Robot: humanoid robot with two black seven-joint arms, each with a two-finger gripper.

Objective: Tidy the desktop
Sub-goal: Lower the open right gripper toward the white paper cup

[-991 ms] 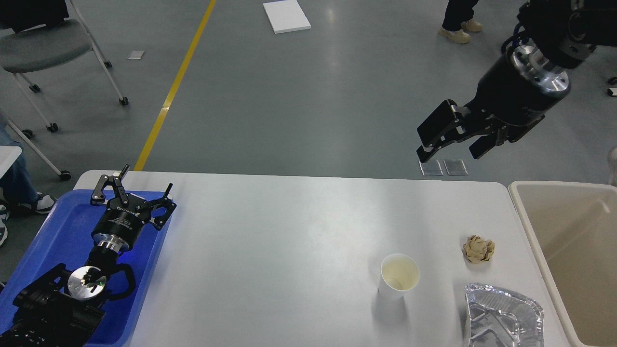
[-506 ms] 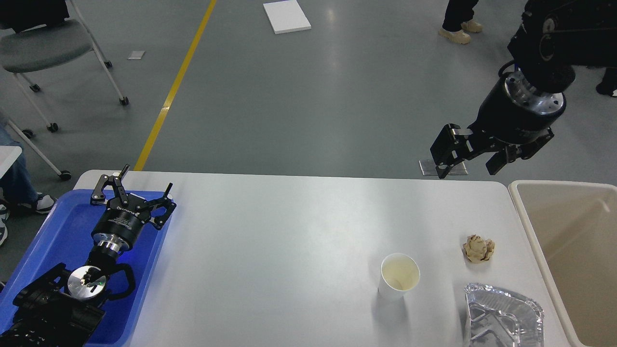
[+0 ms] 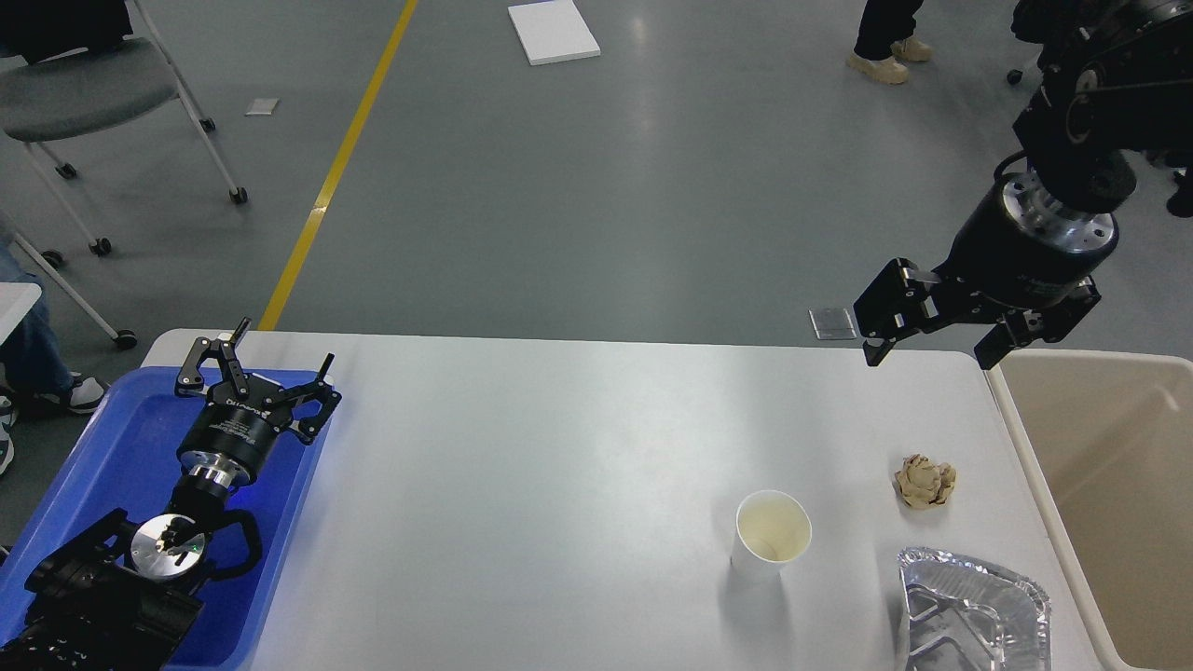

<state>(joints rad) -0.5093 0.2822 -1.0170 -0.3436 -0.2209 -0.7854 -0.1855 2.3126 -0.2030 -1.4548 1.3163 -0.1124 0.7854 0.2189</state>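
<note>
The surface [image 3: 522, 466] fills the lower view, with three bits of litter bunched at its right end — one cup [image 3: 772, 533], one paper wad [image 3: 925, 481], one foil tray [image 3: 971, 610] — handy to the beige bin [image 3: 1100, 503] alongside. The right pincer [image 3: 932, 352] hangs above the far right corner, fingers spread, empty, likely set to descend. The left pincer [image 3: 256, 368], open and empty, idles over the one blue tray [image 3: 112, 457].

Matt, smooth white desk [image 3: 559, 447]. Glossy blue plastic tray [image 3: 112, 466]. Crinkled, shiny foil container [image 3: 969, 606]. Plain paper cup [image 3: 772, 536], matt. Crumpled brown paper ball [image 3: 925, 481], rough. Matt beige plastic bin [image 3: 1109, 485]. Black hands with polished metal wrist rings.
</note>
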